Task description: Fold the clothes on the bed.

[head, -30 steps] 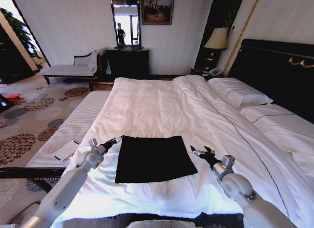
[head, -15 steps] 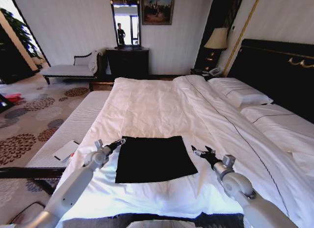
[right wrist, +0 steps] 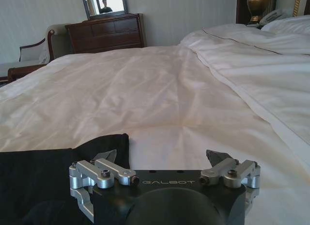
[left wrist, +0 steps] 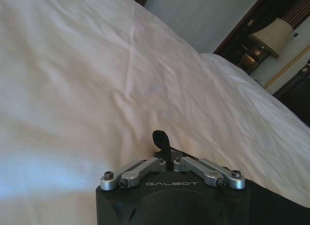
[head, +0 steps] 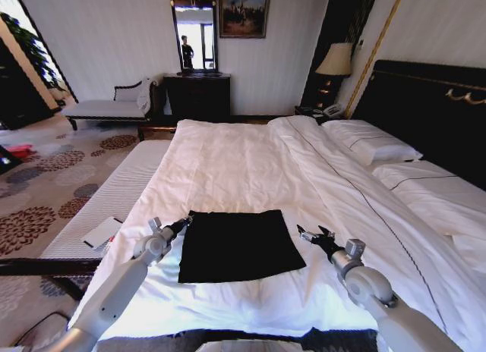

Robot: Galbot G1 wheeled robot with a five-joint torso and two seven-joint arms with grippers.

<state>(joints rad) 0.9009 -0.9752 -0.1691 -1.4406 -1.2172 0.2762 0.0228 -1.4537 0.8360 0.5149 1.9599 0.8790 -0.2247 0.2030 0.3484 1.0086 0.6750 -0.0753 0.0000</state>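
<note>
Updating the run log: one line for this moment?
shirt: folded, flat on bed | left end effector: shut at its left corner | right end effector: open, right of it

Daylit room, bright from the window side at the head view's left; bed [head: 250, 162] duvet nearly blown out white. Lamp [head: 335, 61] looks unlit. Black shirt [head: 237, 244] loses all detail. Wide-angle bending at edges, walls lean. Wrist views slightly soft, warm-tinted.

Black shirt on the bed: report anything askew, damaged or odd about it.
Nothing stands out. The black shirt lies flat as a neat folded rectangle on the bed's white duvet, with the left gripper shut at its far left corner and the right gripper open beside its right edge.
</note>
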